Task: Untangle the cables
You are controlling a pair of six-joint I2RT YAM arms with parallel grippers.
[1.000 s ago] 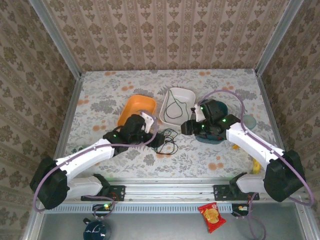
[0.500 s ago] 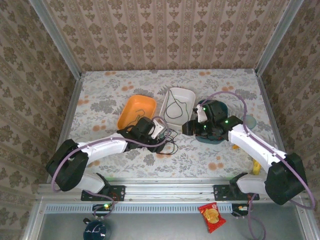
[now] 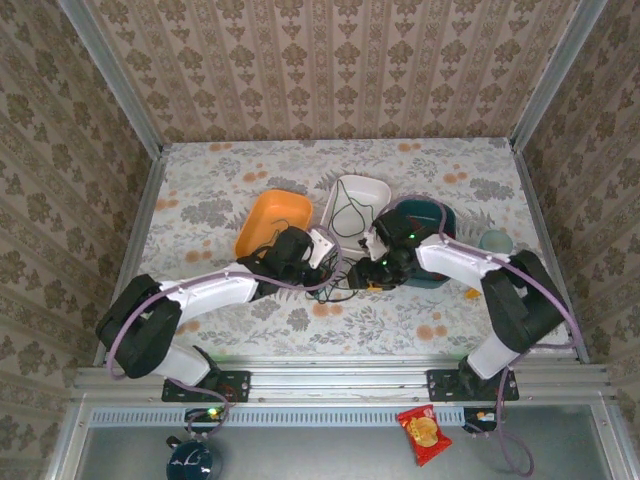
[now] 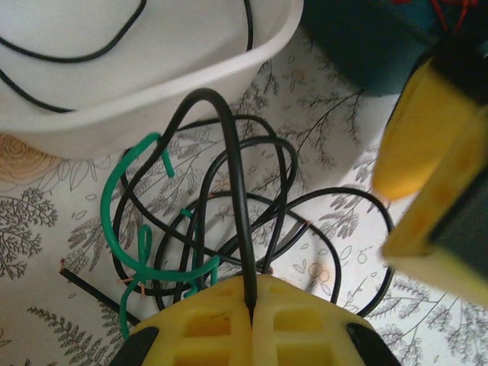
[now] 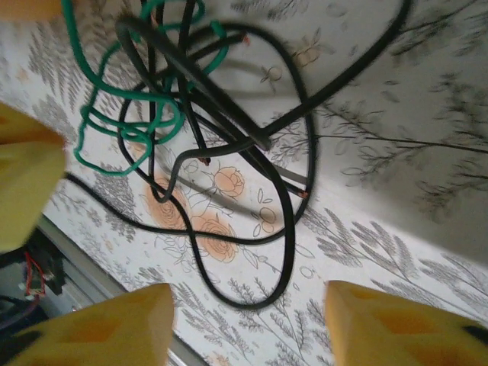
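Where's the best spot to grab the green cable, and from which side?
Best bet: take the green cable at its outer loop, which bulges clear of the black cables. Come down from above on that outer side, jaws straddling the single strand; nearer the middle, black strands cross it.

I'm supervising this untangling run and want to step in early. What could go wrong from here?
1. The left gripper is shut on one black cable that arches among the green cable and other black loops; pulling may cinch them tighter or drag them all along.
2. The right gripper hangs open close beside it, so the two might collide.
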